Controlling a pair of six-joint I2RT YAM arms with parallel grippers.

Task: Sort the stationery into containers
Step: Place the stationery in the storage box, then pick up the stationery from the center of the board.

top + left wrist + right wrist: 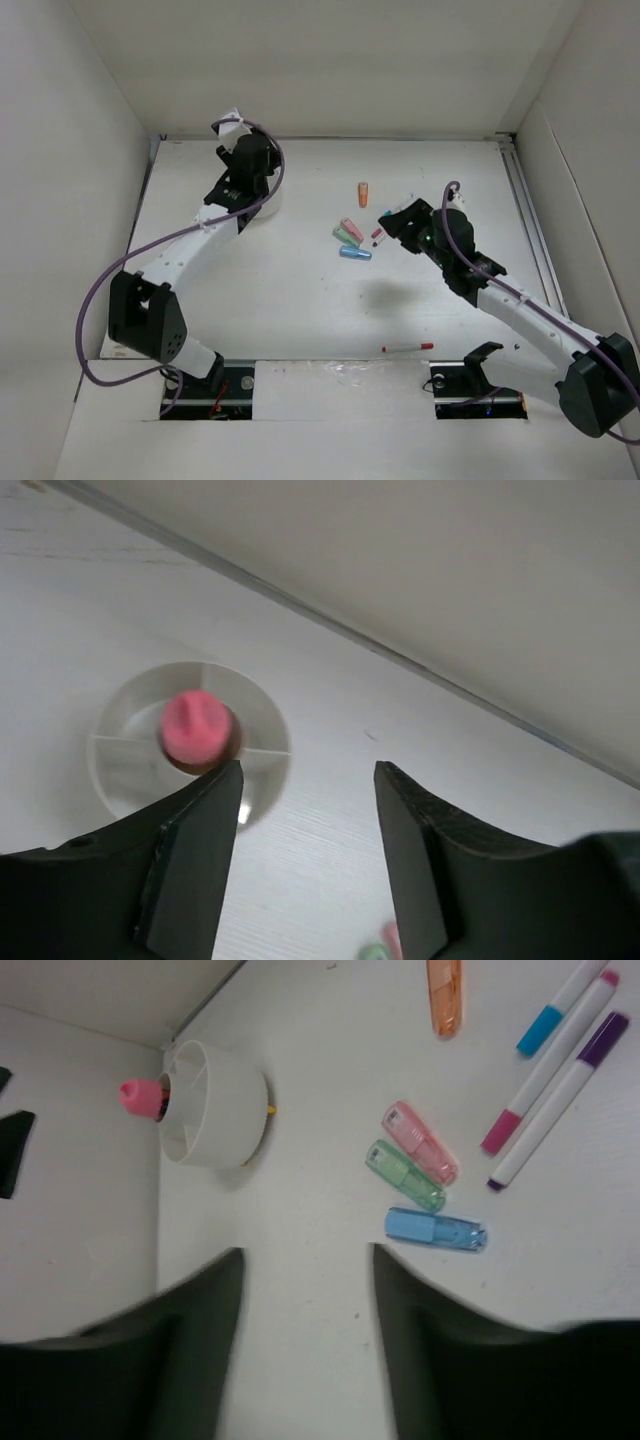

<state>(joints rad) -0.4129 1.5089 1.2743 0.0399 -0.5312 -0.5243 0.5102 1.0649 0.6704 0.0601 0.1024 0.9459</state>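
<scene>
Top view: L arm (pixel 200 235) reaches to the back-left over the divided white cup (pixel 271 207), which is mostly hidden under it. R arm (pixel 500 290) hangs by the loose stationery mid-table. A red-capped pen (pixel 407 347) lies alone near the front edge. A nudge could prob roll it off. The table (pixel 300 300) is matte white, w/ plain white walls on three sides.

Left wrist: L gripper (pixel 310 770) has its fingers apart, nothing btwn them. A pink-topped item (pixel 197 728), blurred, sits at the cup, just beside one fingertip. A careless pull-away could snag it or tip the cup.

Right wrist: R gripper (pixel 308 1255) is wide open and empty above bare table. Pink block (pixel 420 1142), green block (pixel 405 1175) and blue block (pixel 435 1230) lie close together. Blue-capped pen (pixel 560 1005), pink-capped pen (pixel 545 1065) and purple-capped pen (pixel 560 1100) lie side by side, so a pinch may catch two or scatter them. Orange cylinder (pixel 445 995) sits apart.
</scene>
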